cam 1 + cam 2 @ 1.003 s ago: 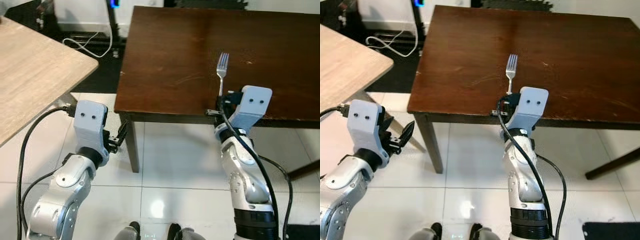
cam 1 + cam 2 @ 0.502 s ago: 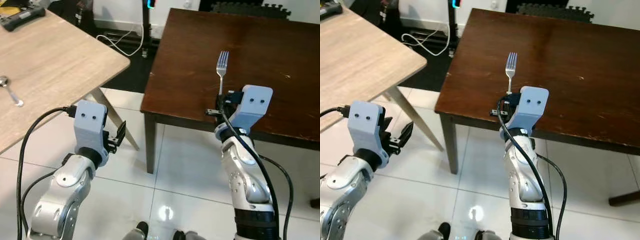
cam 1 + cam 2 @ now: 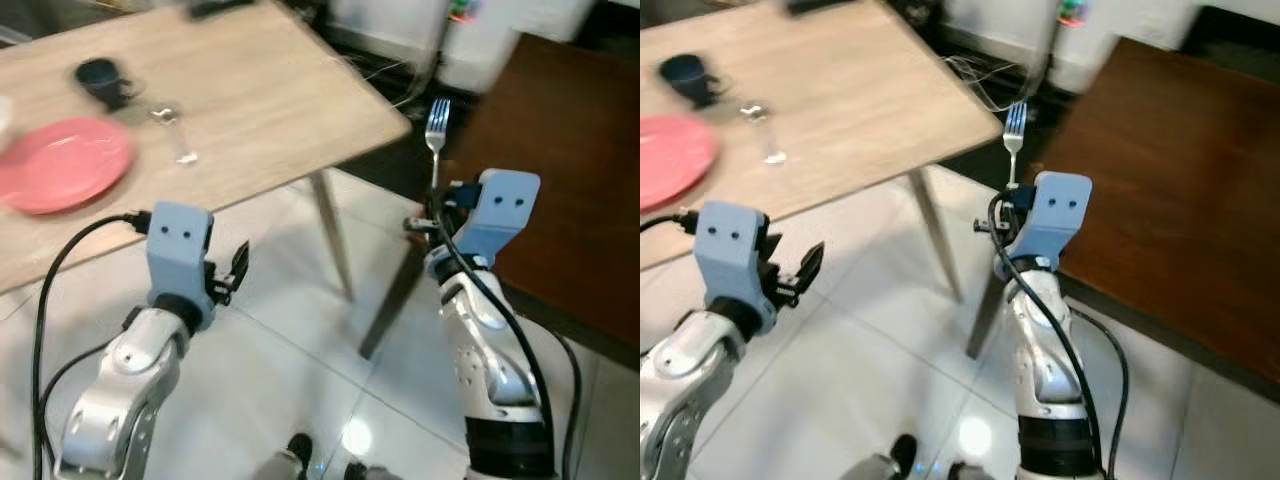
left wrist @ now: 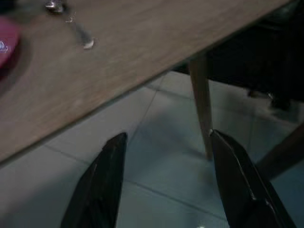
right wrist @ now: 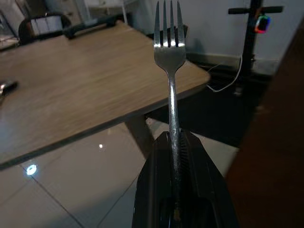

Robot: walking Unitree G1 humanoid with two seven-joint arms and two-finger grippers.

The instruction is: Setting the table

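Note:
My right gripper (image 3: 436,205) is shut on a silver fork (image 3: 435,125), held about level with its tines pointing forward; the fork (image 5: 169,57) extends from between the closed fingers in the right wrist view. It hovers above the floor between two tables. On the light wooden table (image 3: 250,100) lie a pink plate (image 3: 62,163), a spoon (image 3: 175,135) and a dark cup (image 3: 98,77). My left gripper (image 3: 238,268) is open and holds nothing, low beside the wooden table's near edge; its fingers (image 4: 107,180) stand apart over the tiles.
A dark brown table (image 3: 570,190) stands to the right, behind my right arm. The wooden table's leg (image 3: 335,235) slants down to the white tiled floor (image 3: 290,370). Cables and white equipment (image 3: 1080,40) lie at the back between the tables.
The camera has swung left: the wooden table with plate, spoon and cup has come into view and the dark table has slid right. Both grippers hold their pose.

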